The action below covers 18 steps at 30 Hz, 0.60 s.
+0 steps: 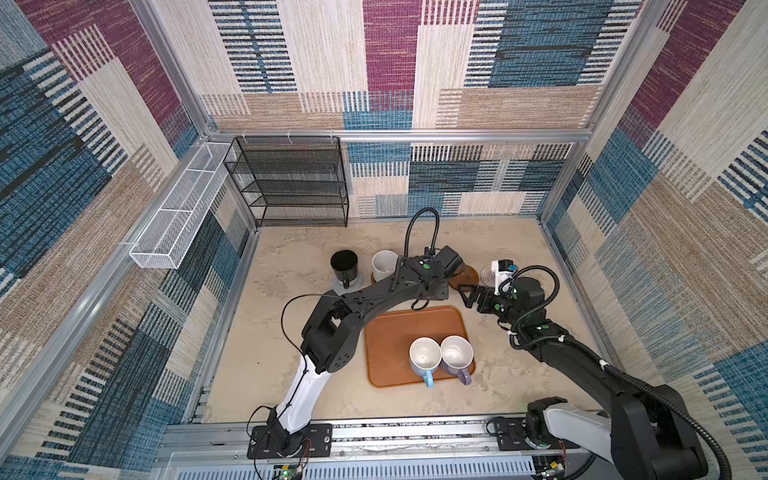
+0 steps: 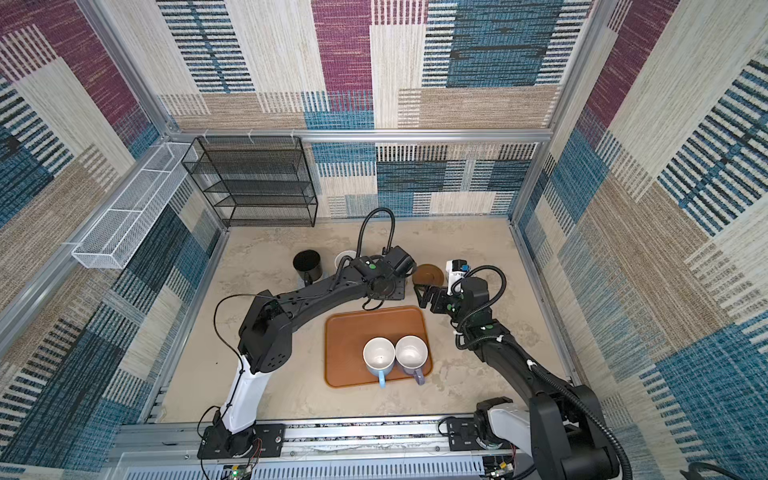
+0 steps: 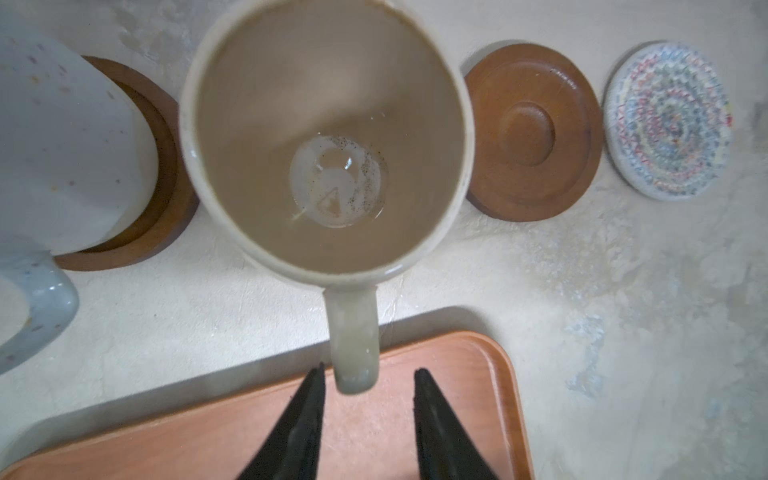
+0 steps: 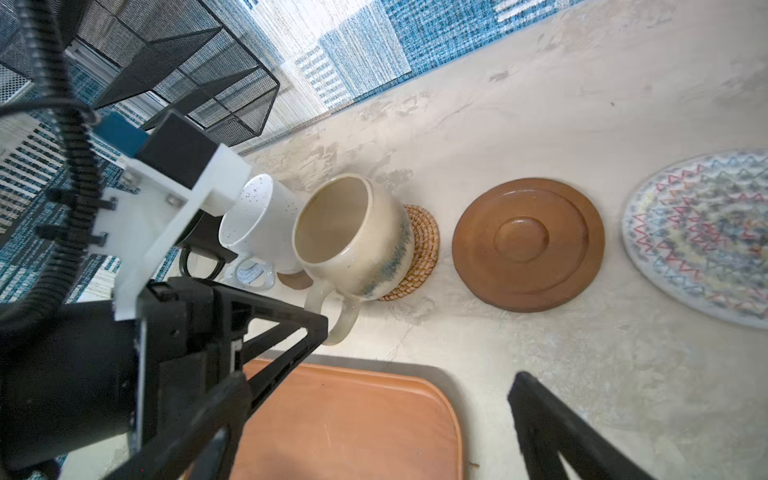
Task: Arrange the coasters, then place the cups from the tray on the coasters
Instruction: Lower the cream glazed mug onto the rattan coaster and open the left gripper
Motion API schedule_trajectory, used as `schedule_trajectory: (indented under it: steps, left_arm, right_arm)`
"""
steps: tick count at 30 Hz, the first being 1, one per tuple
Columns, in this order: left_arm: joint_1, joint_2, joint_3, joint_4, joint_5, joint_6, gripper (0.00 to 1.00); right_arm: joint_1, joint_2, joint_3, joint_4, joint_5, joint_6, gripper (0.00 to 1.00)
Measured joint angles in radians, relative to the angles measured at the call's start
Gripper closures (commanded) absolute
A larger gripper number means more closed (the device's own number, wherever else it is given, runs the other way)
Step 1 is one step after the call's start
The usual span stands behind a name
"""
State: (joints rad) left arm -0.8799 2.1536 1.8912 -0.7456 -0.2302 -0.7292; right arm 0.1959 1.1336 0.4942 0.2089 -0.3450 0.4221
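Note:
The black cup stands on the blue-grey coaster, and the white cup on a dark brown one. The squat beige cup sits upright on the tan rattan coaster; in both top views my left arm hides it. My left gripper is open, its fingers on either side of the beige handle with a gap on one side. A second brown coaster and the pale patterned coaster lie bare. My right gripper is open and empty, beside the tray's far corner. On the tray stand the light blue cup and the lavender cup.
A black mesh shelf rack stands against the back wall. A white mesh basket hangs on the left wall. The two grippers are close together over the tray's far edge. Carpet-covered walls enclose the table.

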Motion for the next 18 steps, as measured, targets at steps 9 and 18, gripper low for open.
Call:
schedule_trajectory:
  steps: [9,18]
  left_arm:
    - [-0.004,-0.277,-0.293,0.152,0.074,0.002,0.04]
    - [-0.009,-0.563,-0.620,0.340,0.074,0.005,0.02]
  right_arm:
    - [0.000,-0.125,-0.044,0.014,-0.029,-0.002,0.00]
    - [0.006,-0.193,-0.058,0.014,-0.041,0.020,0.00]
